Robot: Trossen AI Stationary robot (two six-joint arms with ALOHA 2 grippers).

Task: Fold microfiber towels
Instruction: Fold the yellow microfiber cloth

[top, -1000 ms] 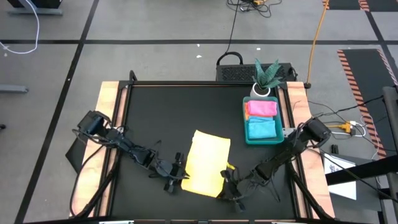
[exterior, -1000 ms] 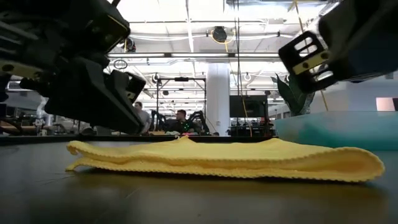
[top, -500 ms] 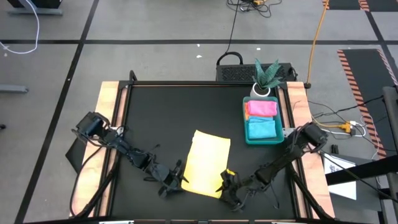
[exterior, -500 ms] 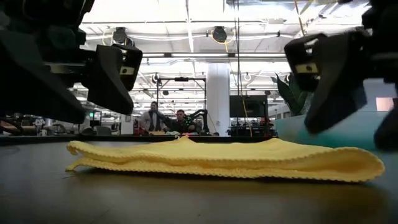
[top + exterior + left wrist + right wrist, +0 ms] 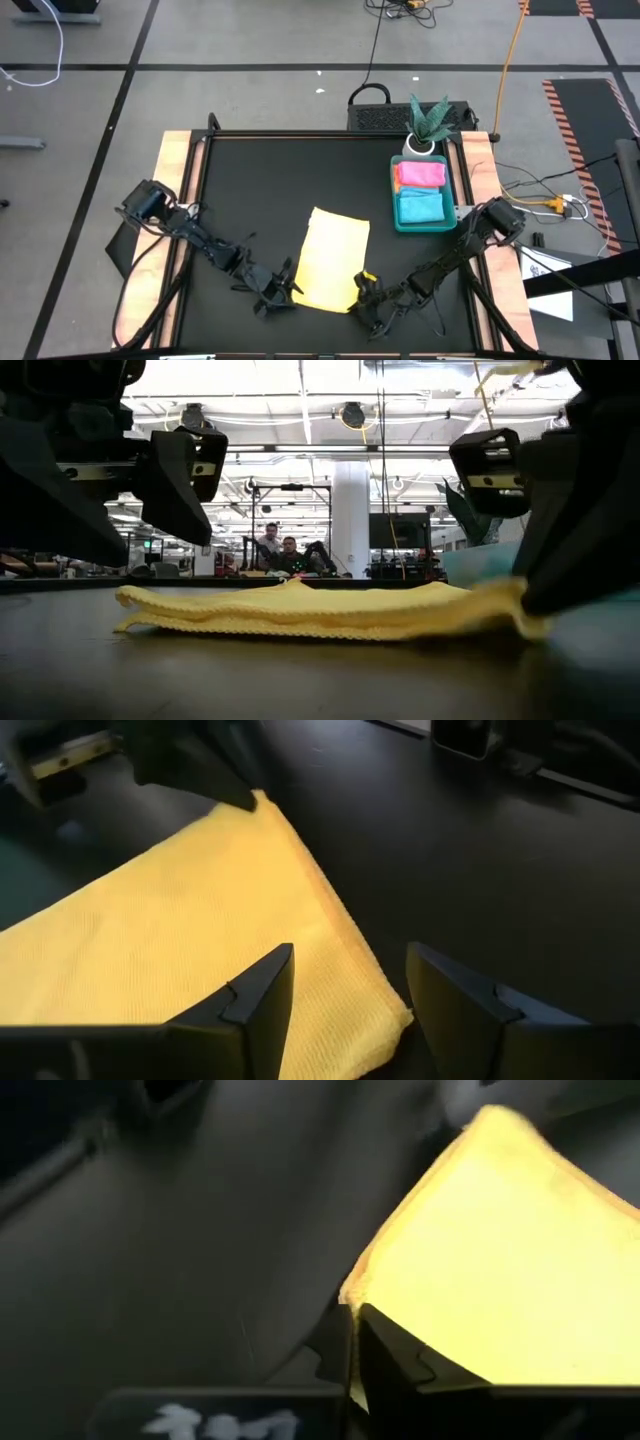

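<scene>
A folded yellow microfiber towel (image 5: 335,260) lies flat on the black table (image 5: 250,190), toward the near edge. My right gripper (image 5: 362,292) is at its near right corner and is shut on it. My left gripper (image 5: 345,985) stands open at the near left corner (image 5: 392,1012), which shows between its two fingers; I cannot tell whether they touch it. A pink towel (image 5: 420,173) and a light blue towel (image 5: 420,207) lie folded in the green tray (image 5: 396,190). My right gripper pinches the yellow towel's near right corner (image 5: 372,1298) between its two fingers, coming in low from the table's near right side. That end (image 5: 515,610) is drawn up a little against the fingers. The remainder of the towel lies on the table.
A potted plant (image 5: 428,125) stands behind the tray at the far right. The table has wooden side rails (image 5: 175,200). Bare black surface lies left of and beyond the towel. People sit in the room far behind the table (image 5: 285,550).
My left gripper has stayed open near the towel's near left corner and moved only slightly. My right gripper opened, then shut on the near right corner. That end of the towel is now pulled in and bunched; the remainder has stayed in place.
</scene>
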